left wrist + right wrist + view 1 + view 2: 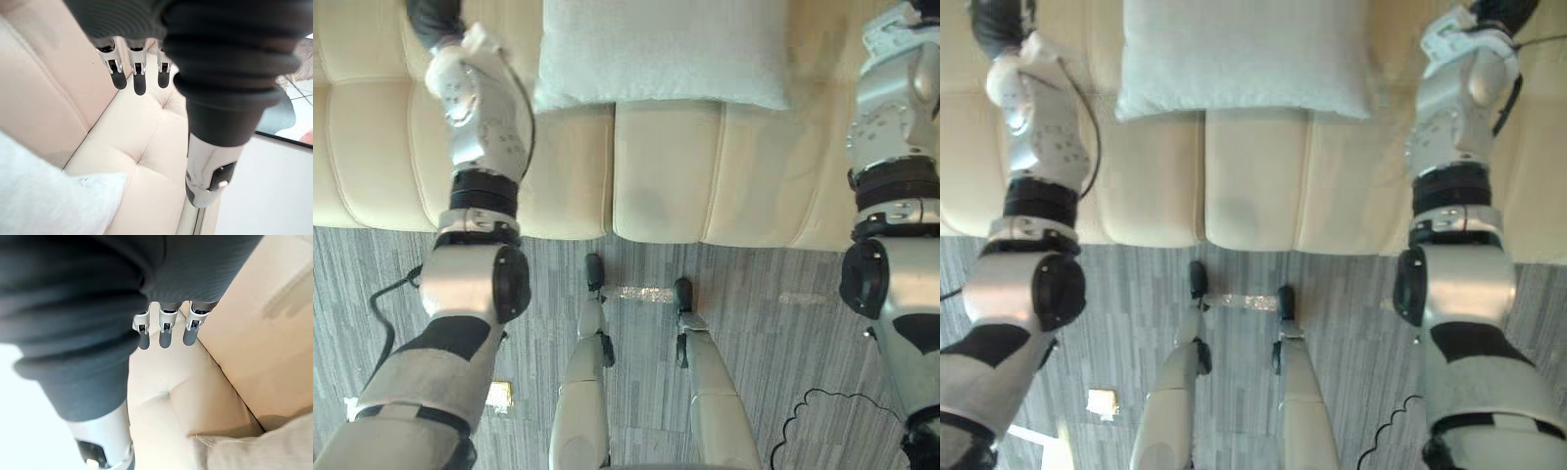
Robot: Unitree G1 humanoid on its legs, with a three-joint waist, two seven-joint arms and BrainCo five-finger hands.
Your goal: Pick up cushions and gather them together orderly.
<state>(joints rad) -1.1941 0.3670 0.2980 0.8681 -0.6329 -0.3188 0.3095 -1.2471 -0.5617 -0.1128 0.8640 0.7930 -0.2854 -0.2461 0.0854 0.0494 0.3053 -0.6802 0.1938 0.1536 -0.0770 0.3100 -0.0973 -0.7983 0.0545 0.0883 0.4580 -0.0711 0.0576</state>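
Cushion: you have 1 white cushion (661, 54) leaning against the cream sofa's backrest, in the middle | Left hand (139, 81): fingers straight, holding nothing, above the seat near the cushion's left side | Right hand (165, 335): fingers straight too, empty, above the seat off the cushion's right side | Contact: neither hand touches it.

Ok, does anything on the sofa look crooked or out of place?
Nothing stands out. The white cushion leans square against the backrest in the middle of the cream sofa. The left hand and right hand hover open on either side, apart from it.
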